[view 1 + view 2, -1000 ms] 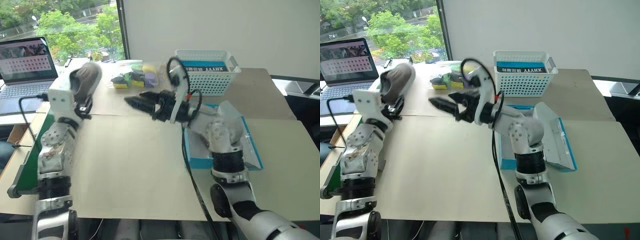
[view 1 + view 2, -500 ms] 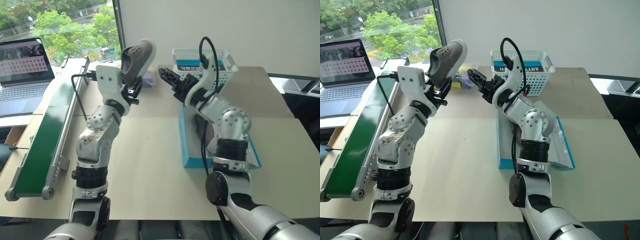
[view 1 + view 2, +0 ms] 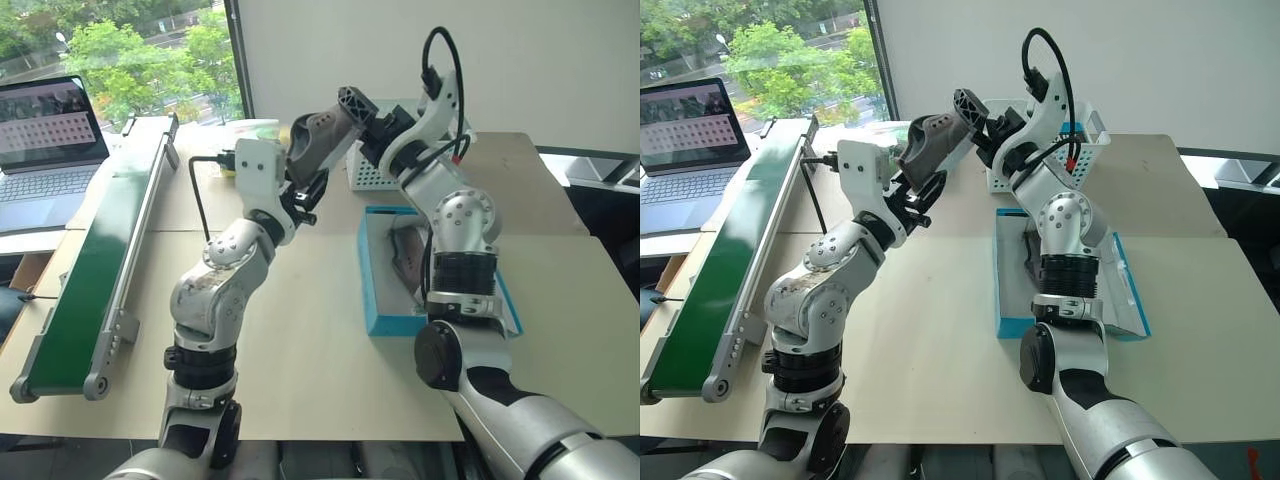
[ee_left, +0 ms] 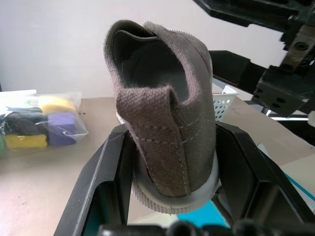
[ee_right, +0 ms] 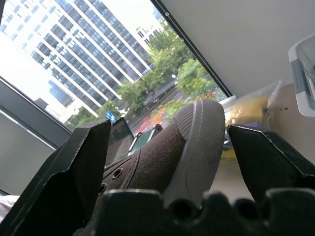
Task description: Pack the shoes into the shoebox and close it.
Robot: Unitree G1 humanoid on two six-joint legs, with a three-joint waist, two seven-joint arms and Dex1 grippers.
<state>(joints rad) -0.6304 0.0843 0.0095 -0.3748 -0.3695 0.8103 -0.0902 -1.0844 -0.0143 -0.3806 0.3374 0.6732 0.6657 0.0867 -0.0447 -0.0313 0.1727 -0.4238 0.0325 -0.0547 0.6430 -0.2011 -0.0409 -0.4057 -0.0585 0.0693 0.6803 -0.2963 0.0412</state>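
Held aloft over the beige counter (image 3: 290,330): one grey-beige sneaker (image 3: 322,134), heel clamped between the black fingers (image 4: 106,167) of the left hand (image 3: 303,186), toe raised toward the white wall. Gripped at the heel end only, pale sole against one finger, canvas heel tab facing the left wrist camera. Met from the far side by the right hand (image 3: 362,118), fingers (image 5: 81,162) spread wide on either side of the toe and sole, nothing clenched — contact with the shoe not clear. Lay open on the counter below and to the right, the bright blue shoebox (image 3: 375,290), white inside, lid folded out on its right side, to the right of the right arm. Rested inside it, the second sneaker (image 3: 408,252), partly hidden by that arm. Stood behind the hands, the white lattice basket (image 3: 1085,140) with a smaller blue box in it. Sat near the window end of the counter, a clear bag of coloured blocks (image 4: 37,120). Ran along the left edge, a green conveyor belt (image 3: 95,260), with an open laptop (image 3: 45,130) beyond it.
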